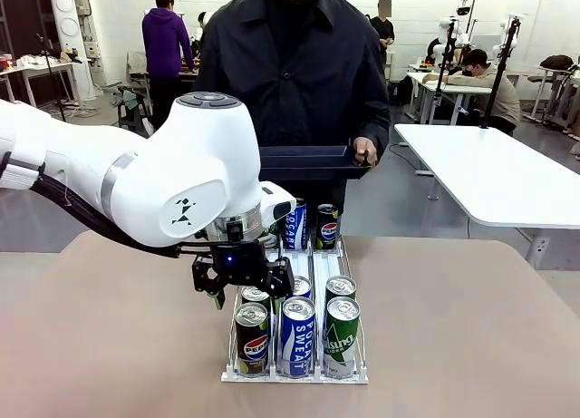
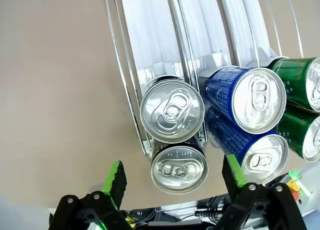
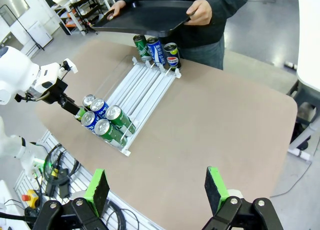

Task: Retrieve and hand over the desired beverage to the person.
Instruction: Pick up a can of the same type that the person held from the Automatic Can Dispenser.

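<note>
A white wire rack (image 1: 294,374) holds drink cans in three lanes. At its near end stand a Pepsi can (image 1: 252,338), a blue Pocari Sweat can (image 1: 297,335) and a green can (image 1: 342,329), with another row just behind them. My left gripper (image 1: 246,289) hangs open just above the left lane's near cans. In the left wrist view its green fingers (image 2: 115,177) straddle the nearer silver can top (image 2: 179,167) without touching it. The person (image 1: 294,64) stands at the far side and holds out a dark tray (image 1: 313,162). My right gripper (image 3: 156,187) is open, high over the table's near edge.
Three more cans (image 3: 156,50) stand at the rack's far end, below the tray (image 3: 145,18). The rack's middle rails (image 3: 142,83) are bare. Brown tabletop (image 1: 471,327) lies free on both sides of the rack. Cables and an emergency stop button (image 3: 27,196) lie below the near edge.
</note>
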`<state>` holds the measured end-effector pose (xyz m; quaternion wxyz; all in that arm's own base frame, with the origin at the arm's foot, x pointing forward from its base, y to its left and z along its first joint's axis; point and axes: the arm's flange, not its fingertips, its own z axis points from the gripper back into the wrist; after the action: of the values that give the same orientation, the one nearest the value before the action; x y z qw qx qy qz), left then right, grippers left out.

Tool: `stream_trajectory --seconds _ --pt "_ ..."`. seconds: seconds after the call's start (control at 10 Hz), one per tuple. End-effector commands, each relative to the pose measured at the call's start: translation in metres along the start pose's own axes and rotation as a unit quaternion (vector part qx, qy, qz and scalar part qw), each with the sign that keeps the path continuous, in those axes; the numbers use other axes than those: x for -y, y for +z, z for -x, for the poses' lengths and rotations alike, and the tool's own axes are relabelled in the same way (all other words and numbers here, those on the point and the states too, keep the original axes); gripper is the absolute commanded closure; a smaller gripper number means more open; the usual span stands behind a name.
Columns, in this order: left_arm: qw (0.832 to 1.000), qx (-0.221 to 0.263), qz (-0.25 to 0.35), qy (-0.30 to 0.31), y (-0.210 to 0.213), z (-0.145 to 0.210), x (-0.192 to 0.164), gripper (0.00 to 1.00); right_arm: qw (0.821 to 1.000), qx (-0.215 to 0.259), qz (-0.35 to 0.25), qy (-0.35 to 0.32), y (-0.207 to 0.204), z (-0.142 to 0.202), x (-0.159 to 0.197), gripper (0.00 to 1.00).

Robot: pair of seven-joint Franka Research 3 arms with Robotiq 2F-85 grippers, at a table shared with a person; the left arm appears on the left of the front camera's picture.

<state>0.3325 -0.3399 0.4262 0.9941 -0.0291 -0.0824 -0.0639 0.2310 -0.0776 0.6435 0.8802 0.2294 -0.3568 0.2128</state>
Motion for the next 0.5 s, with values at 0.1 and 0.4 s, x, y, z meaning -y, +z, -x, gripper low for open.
stream_trajectory --seconds 0.1,0.4 --pt "1.000 -0.004 -0.025 -0.008 -0.0023 0.0014 0.0024 0.00 1.000 0.002 -0.012 0.007 -0.0008 0.0009 0.0006 0.00" --pt "0.999 -0.016 -0.026 -0.009 -0.0083 0.0008 0.0034 0.00 1.000 0.002 -0.012 0.007 -0.0008 0.0009 0.0006 0.00"
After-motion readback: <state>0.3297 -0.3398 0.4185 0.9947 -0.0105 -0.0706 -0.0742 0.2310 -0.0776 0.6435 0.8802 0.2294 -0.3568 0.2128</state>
